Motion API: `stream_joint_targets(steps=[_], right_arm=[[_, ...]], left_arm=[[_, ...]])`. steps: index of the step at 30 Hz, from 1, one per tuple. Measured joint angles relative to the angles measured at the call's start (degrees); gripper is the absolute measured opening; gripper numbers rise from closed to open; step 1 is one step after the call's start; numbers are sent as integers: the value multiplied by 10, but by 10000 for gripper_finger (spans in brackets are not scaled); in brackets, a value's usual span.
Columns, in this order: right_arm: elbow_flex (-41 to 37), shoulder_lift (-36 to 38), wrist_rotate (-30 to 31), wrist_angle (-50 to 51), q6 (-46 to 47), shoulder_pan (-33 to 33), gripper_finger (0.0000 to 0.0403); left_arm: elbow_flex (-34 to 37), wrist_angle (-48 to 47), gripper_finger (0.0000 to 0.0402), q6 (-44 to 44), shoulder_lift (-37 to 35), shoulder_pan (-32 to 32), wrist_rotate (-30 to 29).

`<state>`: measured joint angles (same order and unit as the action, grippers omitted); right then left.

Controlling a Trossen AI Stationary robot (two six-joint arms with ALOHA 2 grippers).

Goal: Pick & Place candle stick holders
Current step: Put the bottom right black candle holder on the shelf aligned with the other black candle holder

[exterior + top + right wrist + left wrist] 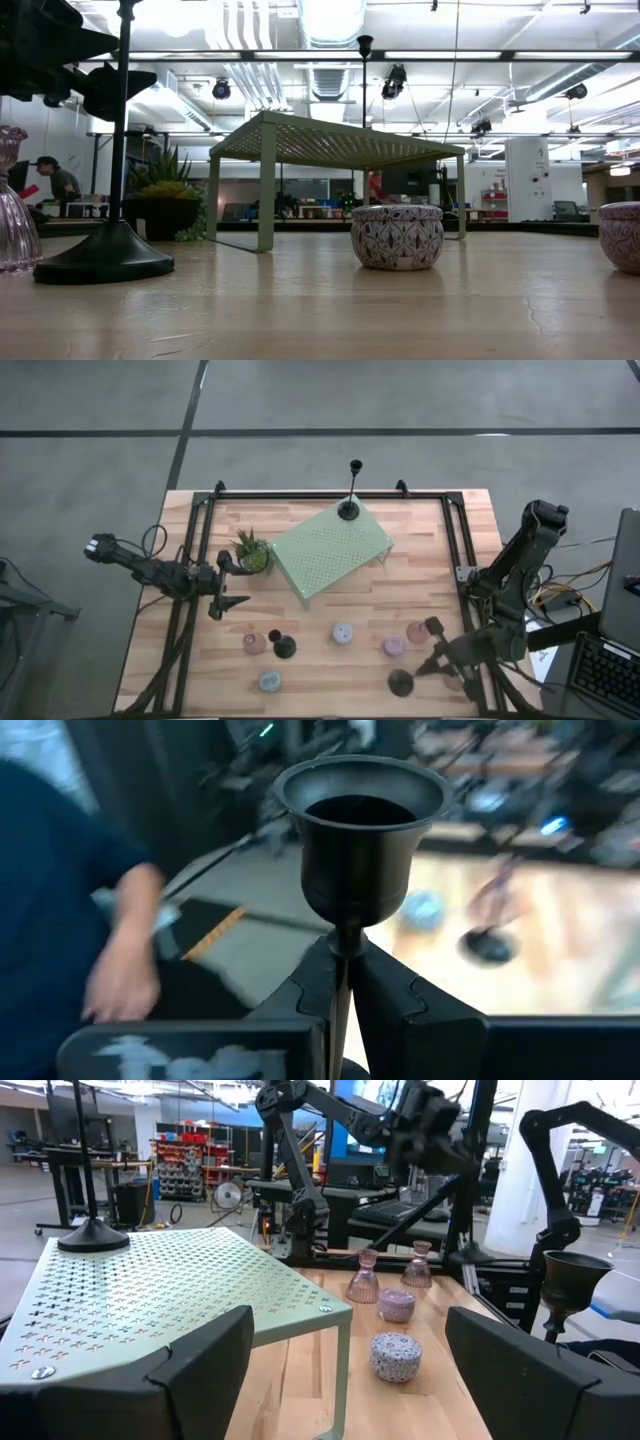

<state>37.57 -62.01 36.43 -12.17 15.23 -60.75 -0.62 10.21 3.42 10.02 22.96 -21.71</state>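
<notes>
One black stick holder [348,510] stands by its round base on the pale green stand [330,550]. A second [118,150] stands on the table beside a pink glass cup [10,205]. The third [360,830] is in my right gripper [340,960], which is shut on it at the table's near right [422,670]. Patterned pucks [397,237] and two more glass cups [362,1278] sit on the wood along the near side. My left gripper [345,1370] waits open and level at the table's left [225,585], touching nothing. My right gripper pinches the stick's thin stem [343,945] just below its cup [360,820] between its two fingers. The fingers come roughly level from the table's right and lie across the stem. The stick stays upright, cup on top. I cannot tell whether its base [400,682] is clear of the table.
A spiky potted plant [252,552] stands left of the stand. Black frame rails [460,550] run along the table's left, far and right edges. A person's sleeve and hand [120,970] show beyond the table in the right wrist view. Bare wood lies between stand and pucks.
</notes>
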Motion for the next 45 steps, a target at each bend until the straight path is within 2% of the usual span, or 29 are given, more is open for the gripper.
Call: stream_joint_targets(steps=[6,15,20,30,38,45], right_arm=[[19,37,74,0,-94,69,22],[44,87,77,3,-138,233,22],[73,101,72,49,-150,331,22],[155,71,-43,186,-133,531,22],[185,24,-178,193,-110,663,22],[192,-16,-185,218,-110,721,22]], left_arm=[[0,0,335,0,0,0,0],[0,0,335,0,0,0,0],[0,0,335,0,0,0,0],[0,0,335,0,0,0,0],[0,0,335,0,0,0,0],[0,0,335,0,0,0,0]])
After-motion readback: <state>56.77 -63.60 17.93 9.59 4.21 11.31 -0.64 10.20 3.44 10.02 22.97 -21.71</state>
